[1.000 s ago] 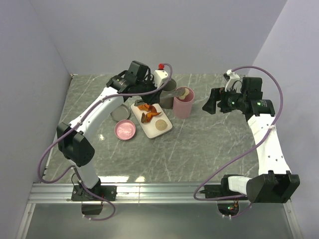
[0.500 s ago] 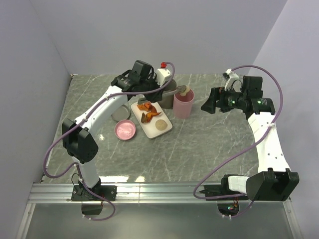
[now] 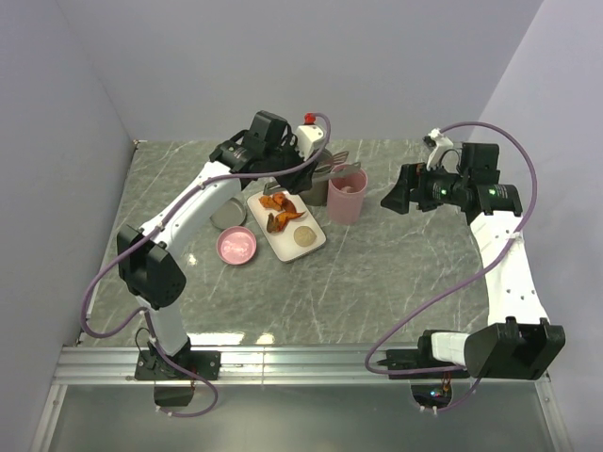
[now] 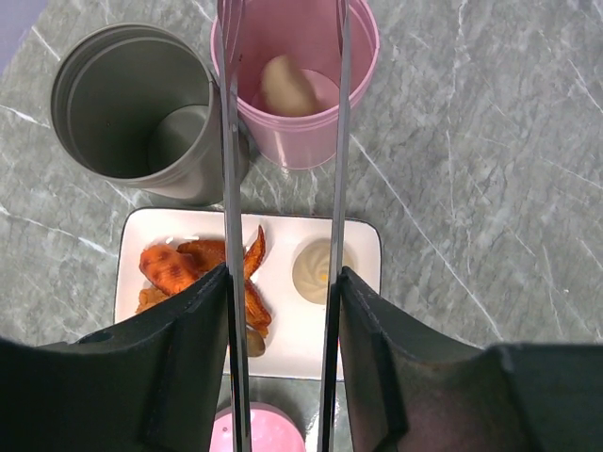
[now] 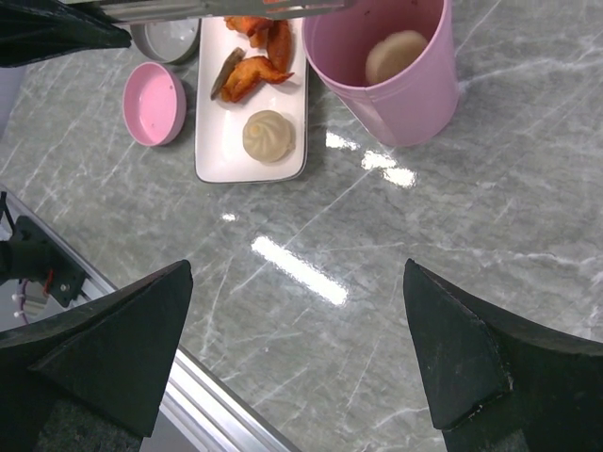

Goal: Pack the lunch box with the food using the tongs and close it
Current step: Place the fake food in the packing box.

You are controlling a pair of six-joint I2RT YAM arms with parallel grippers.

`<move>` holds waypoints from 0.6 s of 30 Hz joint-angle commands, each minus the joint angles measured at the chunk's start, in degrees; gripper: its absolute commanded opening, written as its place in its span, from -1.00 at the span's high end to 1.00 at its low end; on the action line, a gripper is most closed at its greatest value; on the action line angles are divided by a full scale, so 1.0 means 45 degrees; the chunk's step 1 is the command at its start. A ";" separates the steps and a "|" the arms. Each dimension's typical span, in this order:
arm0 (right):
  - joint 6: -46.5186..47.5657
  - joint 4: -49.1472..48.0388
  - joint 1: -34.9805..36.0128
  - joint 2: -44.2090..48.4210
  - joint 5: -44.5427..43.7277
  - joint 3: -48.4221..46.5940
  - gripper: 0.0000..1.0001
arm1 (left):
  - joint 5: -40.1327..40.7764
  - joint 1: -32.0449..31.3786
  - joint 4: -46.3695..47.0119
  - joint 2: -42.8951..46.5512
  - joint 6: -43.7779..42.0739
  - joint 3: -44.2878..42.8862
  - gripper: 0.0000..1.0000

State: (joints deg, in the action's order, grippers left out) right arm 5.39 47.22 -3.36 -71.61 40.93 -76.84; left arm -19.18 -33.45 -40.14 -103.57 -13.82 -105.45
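Observation:
My left gripper [image 4: 283, 282] is partly open around the tongs [image 4: 231, 169], one silver arm against each finger. The arms stand spread apart, their tips over the pink cup [image 4: 273, 141], with nothing between them. A pale bun [image 4: 287, 85] lies inside that cup. The lunch box [image 4: 132, 104], a dark grey canister, stands open and empty left of the cup. The food [image 4: 188, 268], orange-brown pieces, lies on the white tray [image 4: 283, 334] beside a white bun [image 4: 318, 268]. My right gripper [image 5: 297, 273] hangs open above bare table, right of the cup [image 3: 347, 198].
The grey lid [image 3: 224, 216] lies left of the tray, with a small pink bowl [image 3: 236, 246] in front of it. Grey walls close the table at the back and left. A metal rail [image 3: 301, 363] runs along the near edge.
The tongs' arms have spread apart. The pale bun they held over the pink cup now lies inside the cup. The right arm has barely moved.

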 commanded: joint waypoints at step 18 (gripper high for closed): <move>0.0092 0.0092 -0.0426 -0.0004 0.0612 -0.0776 -0.99 | -0.1734 0.1299 -0.1723 0.5394 -0.1185 0.4153 -0.11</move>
State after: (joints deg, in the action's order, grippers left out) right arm 5.41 47.66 -4.62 -71.64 42.81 -77.87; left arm -24.91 -28.88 -45.98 -82.43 -17.10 -90.13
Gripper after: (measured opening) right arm 0.996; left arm 0.553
